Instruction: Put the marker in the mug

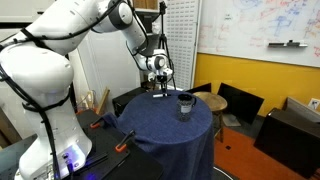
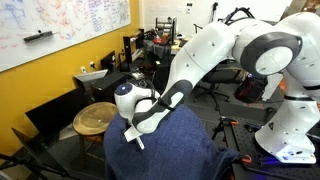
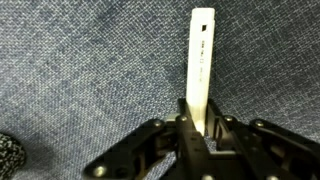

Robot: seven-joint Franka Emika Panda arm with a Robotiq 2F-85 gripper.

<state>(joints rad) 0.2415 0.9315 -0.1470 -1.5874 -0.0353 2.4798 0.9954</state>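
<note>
The white marker (image 3: 202, 60) is clamped between the fingers of my gripper (image 3: 198, 125), which is shut on its near end. The rest of the marker sticks out over the blue cloth. In both exterior views the gripper (image 1: 158, 90) (image 2: 133, 132) hangs low over the round blue-draped table (image 1: 165, 130), near its edge, with the marker (image 2: 138, 142) poking out sideways from the fingers. The dark glossy mug (image 1: 185, 105) stands upright on the table, a short way to one side of the gripper. In the exterior view from the arm's side the mug is hidden by the arm.
A round wooden stool (image 2: 95, 118) (image 1: 211, 101) stands close beside the table. A black chair (image 1: 240, 103) and dark cabinets are behind it. Orange-handled clamps (image 1: 121, 148) lie near the robot base. A dark shape (image 3: 8, 155) sits at the wrist view's lower left corner.
</note>
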